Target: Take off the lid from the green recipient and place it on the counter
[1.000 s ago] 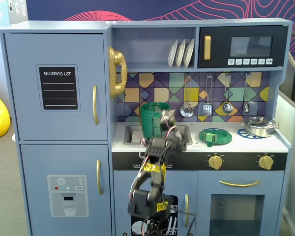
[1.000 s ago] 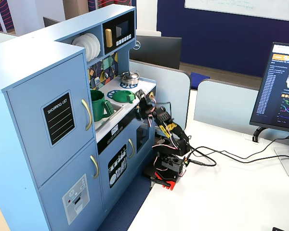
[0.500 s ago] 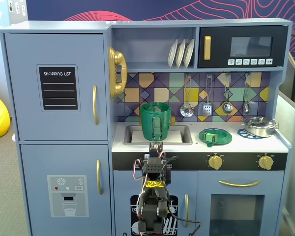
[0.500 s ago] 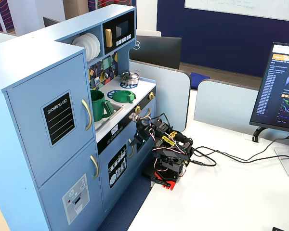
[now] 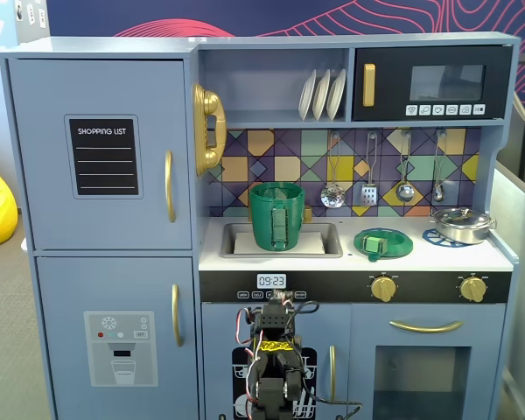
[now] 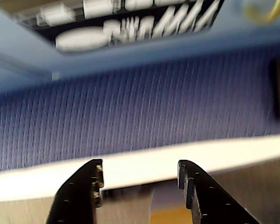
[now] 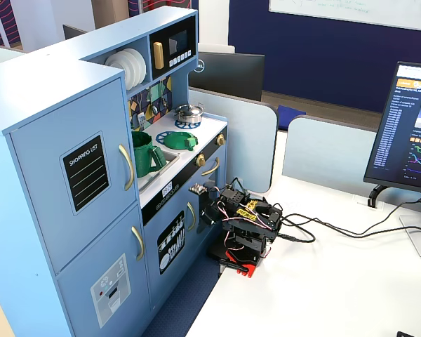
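Observation:
The green recipient [image 5: 276, 216] stands upright in the sunken sink [image 5: 322, 241] with its top open; it also shows in the other fixed view [image 7: 145, 156]. The lid [image 5: 382, 242] lies flat on the white counter [image 5: 472, 258] to the right of the sink, its handle facing up, and it shows in the other fixed view [image 7: 179, 140] too. My arm [image 5: 276, 350] is folded low in front of the kitchen's lower doors, far below both. In the wrist view my gripper [image 6: 140, 164] is open and empty, over a white table edge and blue floor.
A silver metal pot [image 5: 462, 225] sits on the right burner. Ladles hang on the backsplash [image 5: 367, 171]. The arm stands on a white desk [image 7: 323, 281] with cables and a monitor [image 7: 410, 133] to the right.

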Robot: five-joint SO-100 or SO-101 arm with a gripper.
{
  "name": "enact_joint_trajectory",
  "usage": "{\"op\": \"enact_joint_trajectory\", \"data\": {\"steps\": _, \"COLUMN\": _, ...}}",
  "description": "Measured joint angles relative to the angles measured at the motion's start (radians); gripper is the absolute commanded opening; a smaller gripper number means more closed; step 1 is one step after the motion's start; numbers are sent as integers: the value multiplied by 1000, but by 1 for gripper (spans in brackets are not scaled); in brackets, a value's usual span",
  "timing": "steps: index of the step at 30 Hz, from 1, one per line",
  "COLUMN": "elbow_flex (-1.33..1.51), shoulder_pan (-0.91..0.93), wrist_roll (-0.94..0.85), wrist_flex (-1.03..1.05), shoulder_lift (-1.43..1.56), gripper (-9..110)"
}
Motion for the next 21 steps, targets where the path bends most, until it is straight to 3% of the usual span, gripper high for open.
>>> {"op": "enact_joint_trajectory", "data": {"steps": 7, "elbow_flex": -2, "shoulder_pan": 3, "wrist_roll": -14, "wrist_flex": 158, "shoulder_lift": 9, "gripper": 0}}
{"op": "enact_joint_trajectory", "data": {"steps": 21, "elbow_flex": -2, "shoulder_pan": 6, "wrist_roll": -23, "wrist_flex": 164, "shoulder_lift": 12, "gripper": 1}}
